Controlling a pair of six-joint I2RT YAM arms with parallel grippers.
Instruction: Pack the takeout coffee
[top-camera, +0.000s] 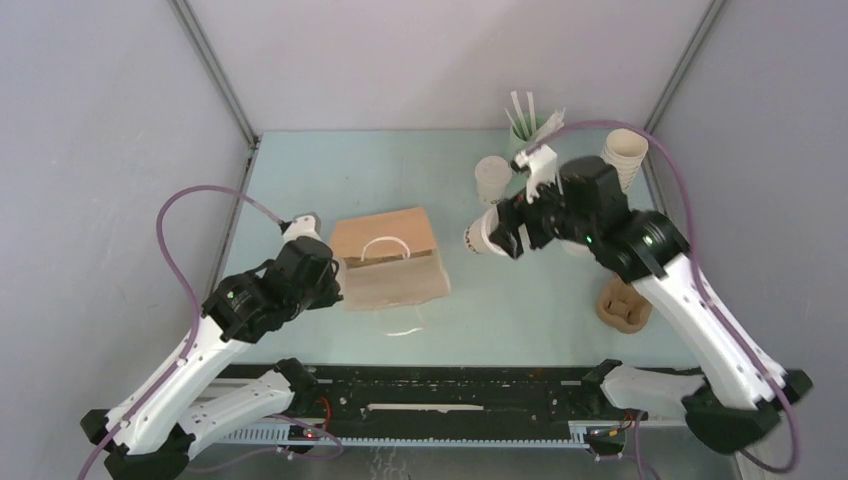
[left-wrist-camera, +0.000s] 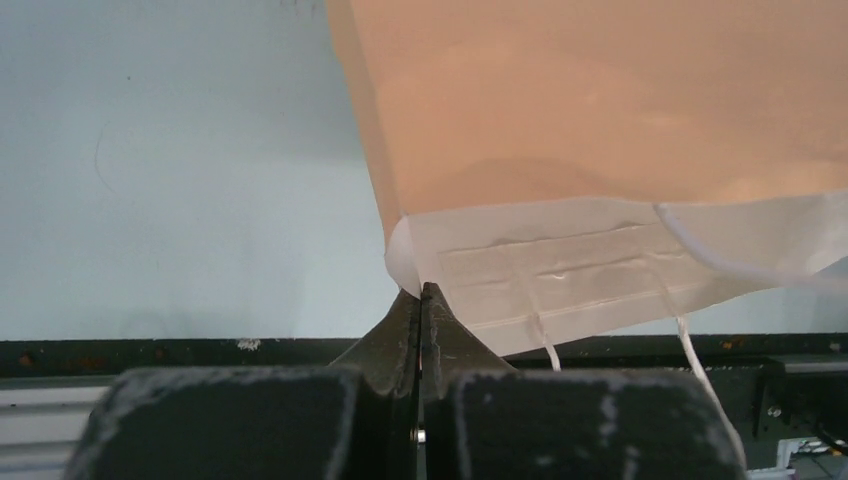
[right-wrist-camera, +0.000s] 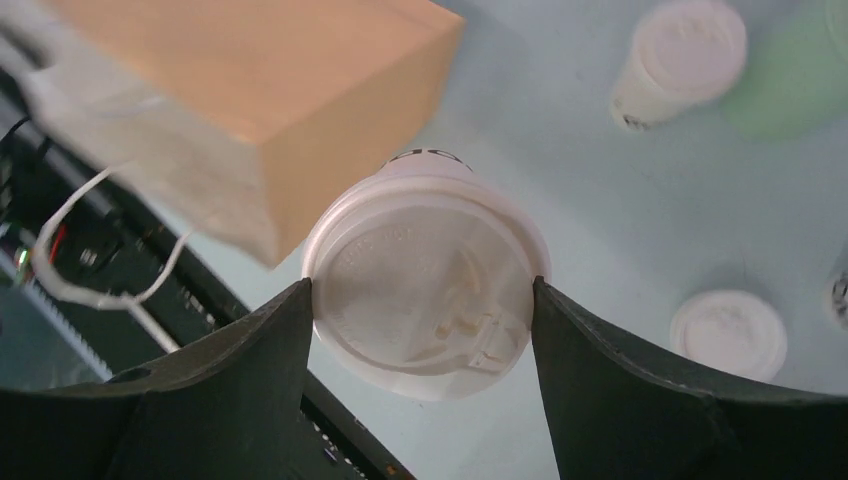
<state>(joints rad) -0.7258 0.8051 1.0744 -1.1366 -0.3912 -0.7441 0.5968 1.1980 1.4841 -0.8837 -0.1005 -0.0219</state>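
Note:
The brown paper bag (top-camera: 385, 240) lies on its side in the middle of the table, its white-lined mouth toward the near edge. My left gripper (top-camera: 335, 283) is shut on the left corner of that mouth rim (left-wrist-camera: 420, 292), with the bag (left-wrist-camera: 600, 100) in the upper right of the left wrist view. My right gripper (top-camera: 508, 235) is shut on one takeout coffee cup (top-camera: 482, 235), held tilted above the table just right of the bag. In the right wrist view its white lid (right-wrist-camera: 425, 285) sits between both fingers. The other lidded coffee cup (top-camera: 492, 178) (right-wrist-camera: 680, 60) stands upright further back.
A green cup of white sticks (top-camera: 530, 125) and a tall stack of lidless cups (top-camera: 625, 155) stand at the back right. A brown cardboard holder (top-camera: 622, 303) lies under the right arm. A loose white lid (right-wrist-camera: 728, 333) rests on the table. The bag's white handle (top-camera: 400, 330) trails toward the near edge.

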